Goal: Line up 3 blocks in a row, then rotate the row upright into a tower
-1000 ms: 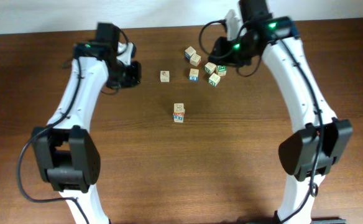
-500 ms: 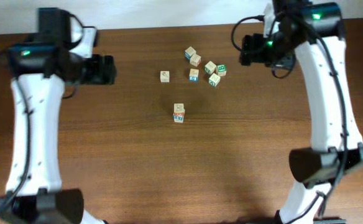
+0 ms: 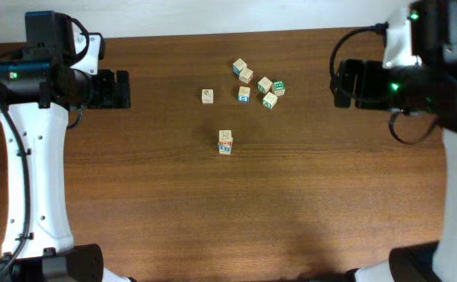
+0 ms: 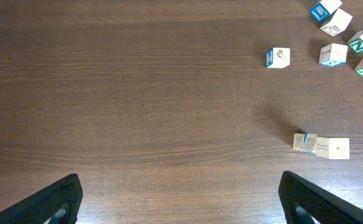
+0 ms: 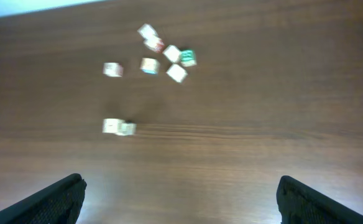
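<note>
Both end effectors stand wide and hold nothing: the left end effector (image 3: pixel 124 89) is well to the left of the pair (image 3: pixel 225 142), the right end effector (image 3: pixel 340 83) well to its right and higher up. The pair, two blocks touching in the middle of the counter (image 3: pixel 213 219), is the chief hazard: turning one would likely drag or tip the other, and I cannot tell whether they sit stacked or side by side. A lone block (image 3: pixel 207 95) lies up and left of the pair, free to grasp. The cluster (image 3: pixel 264 84) up and right of the pair is tight, so wide jaws coming down there may knock neighbours or close on the unwanted green-faced cube (image 3: pixel 278 88). Faces carry printed letters; one green letter looks like an N, some others are too small to read; no brand shows
</note>
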Robot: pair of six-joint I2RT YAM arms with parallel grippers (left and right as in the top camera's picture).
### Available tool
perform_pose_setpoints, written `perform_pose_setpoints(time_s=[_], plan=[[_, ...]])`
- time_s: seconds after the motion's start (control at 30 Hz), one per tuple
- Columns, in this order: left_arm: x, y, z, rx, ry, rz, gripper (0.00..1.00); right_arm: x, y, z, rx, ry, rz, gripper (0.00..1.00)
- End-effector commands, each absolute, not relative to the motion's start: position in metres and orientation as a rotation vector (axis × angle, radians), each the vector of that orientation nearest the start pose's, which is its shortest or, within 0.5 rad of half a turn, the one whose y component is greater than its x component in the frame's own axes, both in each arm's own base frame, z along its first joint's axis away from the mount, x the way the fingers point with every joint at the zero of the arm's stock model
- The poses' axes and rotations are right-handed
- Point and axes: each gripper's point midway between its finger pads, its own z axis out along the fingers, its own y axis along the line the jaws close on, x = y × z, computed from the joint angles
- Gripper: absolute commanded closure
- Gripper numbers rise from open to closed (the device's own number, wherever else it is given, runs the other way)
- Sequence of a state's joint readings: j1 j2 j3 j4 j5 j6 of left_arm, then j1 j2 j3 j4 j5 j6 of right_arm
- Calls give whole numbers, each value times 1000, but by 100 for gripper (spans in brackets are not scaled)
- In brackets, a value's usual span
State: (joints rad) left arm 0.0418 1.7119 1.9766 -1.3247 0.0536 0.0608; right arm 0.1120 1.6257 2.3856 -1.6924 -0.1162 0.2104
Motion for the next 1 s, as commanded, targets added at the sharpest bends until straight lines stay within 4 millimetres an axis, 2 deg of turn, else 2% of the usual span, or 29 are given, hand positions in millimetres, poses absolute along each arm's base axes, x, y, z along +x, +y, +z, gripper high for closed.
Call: perform_pose_setpoints(time_s=[0.0, 0.17, 0.33, 0.47, 0.63, 0.8, 0.87, 0.97], plan=[[399, 10, 286, 52, 2621, -17, 1, 299, 67, 407, 36, 2477, 381, 2], [399, 10, 286, 52, 2621, -17, 1, 300, 64, 406, -104, 2466, 302, 2], [399, 10, 286, 52, 2621, -17, 1, 303, 55, 405, -87, 2468, 240, 2], [399, 10, 286, 52, 2621, -17, 1, 322, 45, 404, -116, 2421, 130, 2], [399, 10, 286, 52, 2621, -17, 1, 351, 49, 417, -245, 2201, 76, 2], [399, 10, 286, 52, 2621, -17, 1, 354, 48, 396, -302, 2016, 28, 2], [399, 10, 286, 53, 2621, -17, 1, 348, 46, 383, -290, 1964, 23, 2], [399, 10, 286, 53, 2620, -16, 1, 325, 38, 346, -265, 1840, 15, 2]])
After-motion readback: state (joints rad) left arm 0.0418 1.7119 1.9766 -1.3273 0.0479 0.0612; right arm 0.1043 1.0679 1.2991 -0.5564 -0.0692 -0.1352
